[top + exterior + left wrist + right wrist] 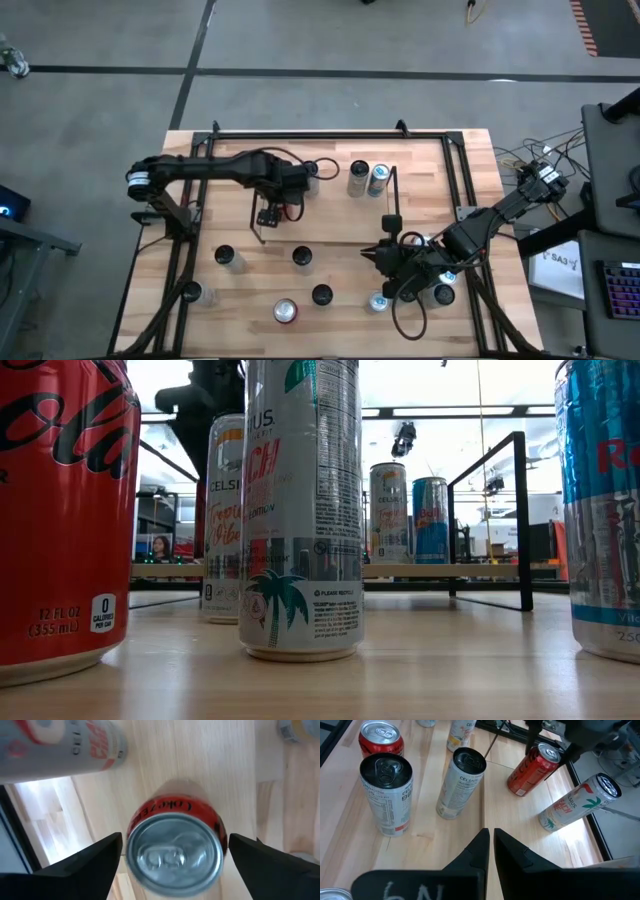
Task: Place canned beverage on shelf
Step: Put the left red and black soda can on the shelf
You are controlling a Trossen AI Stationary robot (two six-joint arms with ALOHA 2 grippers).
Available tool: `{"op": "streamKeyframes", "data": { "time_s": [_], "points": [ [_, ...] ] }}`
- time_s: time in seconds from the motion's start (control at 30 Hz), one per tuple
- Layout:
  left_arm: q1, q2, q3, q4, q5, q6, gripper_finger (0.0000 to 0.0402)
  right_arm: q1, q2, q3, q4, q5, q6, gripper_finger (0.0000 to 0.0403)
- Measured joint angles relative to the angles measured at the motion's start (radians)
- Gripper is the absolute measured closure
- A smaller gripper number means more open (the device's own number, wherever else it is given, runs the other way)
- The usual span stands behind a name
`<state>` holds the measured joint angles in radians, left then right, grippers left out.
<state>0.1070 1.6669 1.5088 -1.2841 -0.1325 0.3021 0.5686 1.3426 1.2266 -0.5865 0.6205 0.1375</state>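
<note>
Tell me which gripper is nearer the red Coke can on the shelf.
Left. The left gripper hangs open directly over the red Coke can, fingers either side. The right gripper is shut, well away at the table's front right among other cans.

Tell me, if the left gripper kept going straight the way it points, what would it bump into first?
Probably the red Coke Zero can. The left gripper points straight down at its silver top, with its open fingers on either side of the can, so they might slide down around it and reach the shelf's wood base.
</note>
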Motion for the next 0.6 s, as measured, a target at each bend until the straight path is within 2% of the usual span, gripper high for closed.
{"op": "streamKeyframes", "data": {
  "time_s": [0.13,0.27,0.43,0.6],
  "points": [
    [-0.001,0.000,0.058,-0.030,-0.016,-0.034,0.0060,-0.004,0.000,0.000,0.007,0.004,0.021,0.0385],
    [-0.023,-0.010,0.107,-0.028,-0.096,-0.084,0.0083,-0.027,0.000,0.000,0.048,0.007,0.046,0.0385],
    [-0.112,-0.066,0.102,0.023,-0.231,-0.140,0.0146,-0.067,0.000,0.000,0.053,0.008,0.072,0.0385],
    [-0.196,-0.139,0.087,0.079,-0.263,-0.239,0.0219,-0.116,0.000,0.000,0.091,0.007,0.071,0.0385]
  ]
}}
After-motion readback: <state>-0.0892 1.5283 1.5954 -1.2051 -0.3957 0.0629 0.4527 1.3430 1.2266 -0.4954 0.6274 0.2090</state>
